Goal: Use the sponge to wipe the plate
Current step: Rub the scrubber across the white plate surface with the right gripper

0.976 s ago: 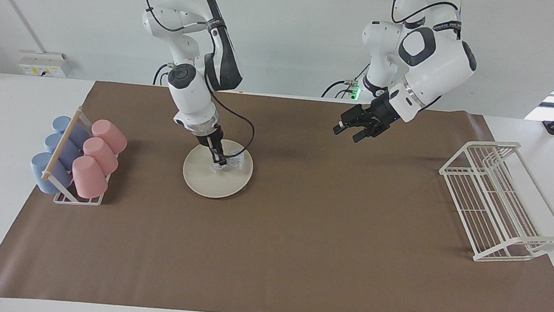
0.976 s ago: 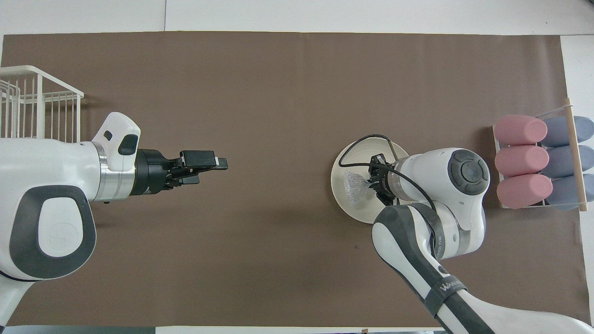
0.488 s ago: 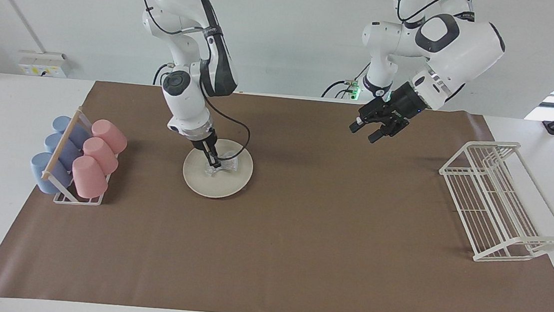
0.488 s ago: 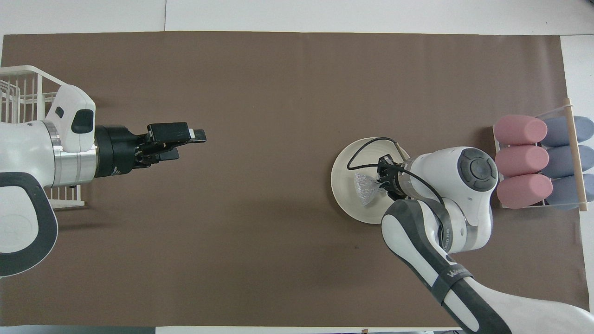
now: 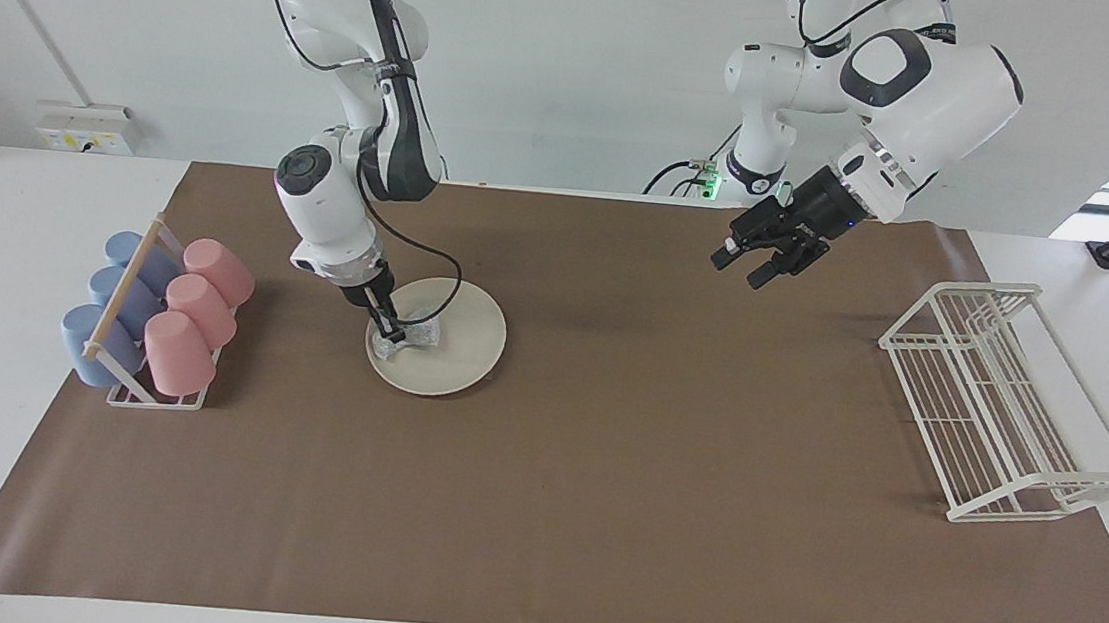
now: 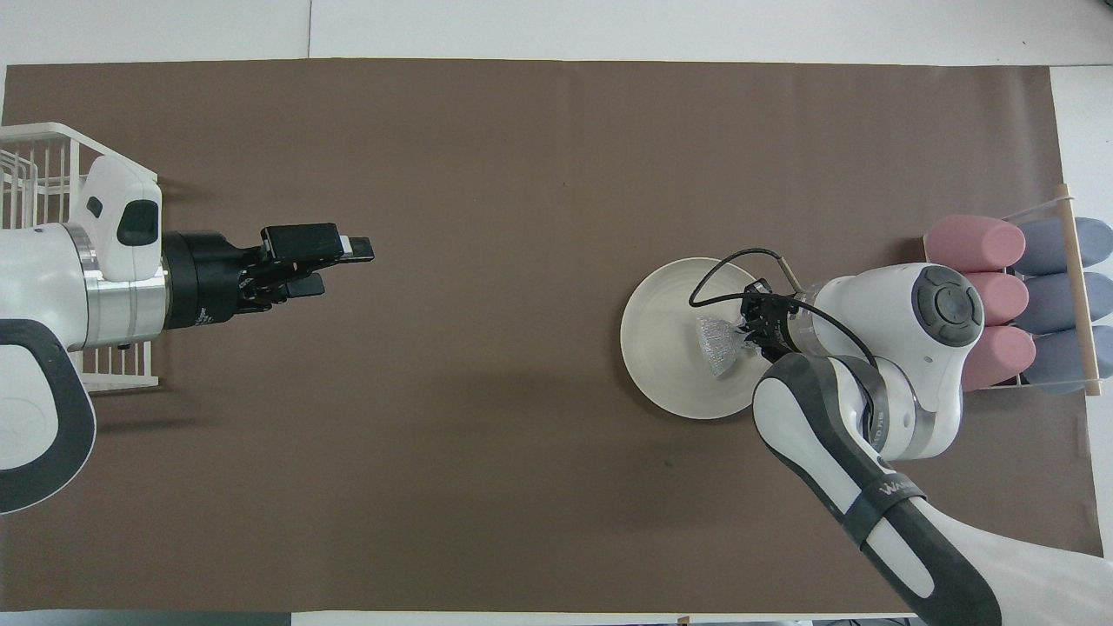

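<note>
**Sponge pressed to plate by right gripper**

Facing view: right gripper (image 5: 389,328) points down at a slant, clenched on the sponge (image 5: 409,336), which lies under its tips on the plate (image 5: 456,343). The wad sits on the part of the plate toward the right arm's end of the table, close to the rim. The plate rests flat on the brown mat (image 5: 559,493). Beside that gripper, toward the right arm's end, stands a cup rack (image 5: 128,385) with pink cups (image 5: 197,310) and blue cups (image 5: 103,312) lying on their sides. A black cable loops from the wrist over the plate. The left gripper (image 5: 741,266) hangs in the air over bare mat, well apart from the plate, its fingers spread and holding nothing; that arm waits. Toward the left arm's end from it stands a white wire rack (image 5: 998,411), part on the mat.

Overhead view: the right gripper (image 6: 745,335) comes in over the plate (image 6: 661,339) from the cup side, and the sponge (image 6: 718,344) fans out from its tips as a silvery wedge, touching the plate's surface. Most of the plate shows bare on the side away from the wrist. The right arm's wrist covers part of the pink cups (image 6: 974,244); the blue cups (image 6: 1056,287) lie just past them under a wooden bar. The left gripper (image 6: 348,261) points toward the plate across open mat (image 6: 487,174), released, with the wire rack (image 6: 52,165) partly hidden beneath its arm.
</note>
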Controlling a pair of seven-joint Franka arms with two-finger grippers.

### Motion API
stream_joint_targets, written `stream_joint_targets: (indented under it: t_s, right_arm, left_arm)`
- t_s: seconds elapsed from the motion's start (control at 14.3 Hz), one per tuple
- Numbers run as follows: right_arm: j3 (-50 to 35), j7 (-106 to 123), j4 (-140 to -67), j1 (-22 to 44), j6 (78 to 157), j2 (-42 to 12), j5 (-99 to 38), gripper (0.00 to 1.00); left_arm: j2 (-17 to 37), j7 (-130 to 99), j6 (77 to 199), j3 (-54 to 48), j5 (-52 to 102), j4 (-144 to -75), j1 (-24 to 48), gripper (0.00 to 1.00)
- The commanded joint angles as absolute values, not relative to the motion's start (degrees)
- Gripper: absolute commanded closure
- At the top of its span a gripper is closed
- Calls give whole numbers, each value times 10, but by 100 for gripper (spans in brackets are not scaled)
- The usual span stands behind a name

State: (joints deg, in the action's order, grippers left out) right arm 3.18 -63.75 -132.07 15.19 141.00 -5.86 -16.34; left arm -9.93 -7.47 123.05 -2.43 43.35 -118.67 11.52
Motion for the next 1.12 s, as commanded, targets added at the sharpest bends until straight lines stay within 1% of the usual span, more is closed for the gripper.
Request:
stream_joint_targets:
  t_s: [0.0, 0.14, 0.28, 0.56, 0.77, 0.91, 1.05]
  right_arm:
    - [29, -679, -1326, 176, 1440, -79, -156, 100]
    - [29, -744, -1325, 220, 1485, -104, -163, 100]
    - [29, -815, -1317, 249, 1515, -123, -163, 100]
    - [28, -860, -1310, 268, 1521, -127, -163, 100]
    - [31, -789, -1312, 253, 1518, -127, -163, 100]
    - [31, -717, -1315, 212, 1513, -127, -163, 100]
    - [31, -662, -1315, 187, 1505, -126, -163, 100]
  left_arm:
    - [-102, -85, 1231, -28, 420, -1186, 110, 0]
    - [-102, -85, 1231, -28, 420, -1186, 110, 0]
    - [-102, -85, 1231, -28, 420, -1186, 110, 0]
    - [-102, -85, 1230, -28, 420, -1185, 110, 0]
    - [-102, -85, 1230, -28, 419, -1185, 110, 0]
    - [-102, -85, 1231, -28, 420, -1186, 110, 0]
    - [-102, -85, 1231, -28, 420, -1186, 110, 0]
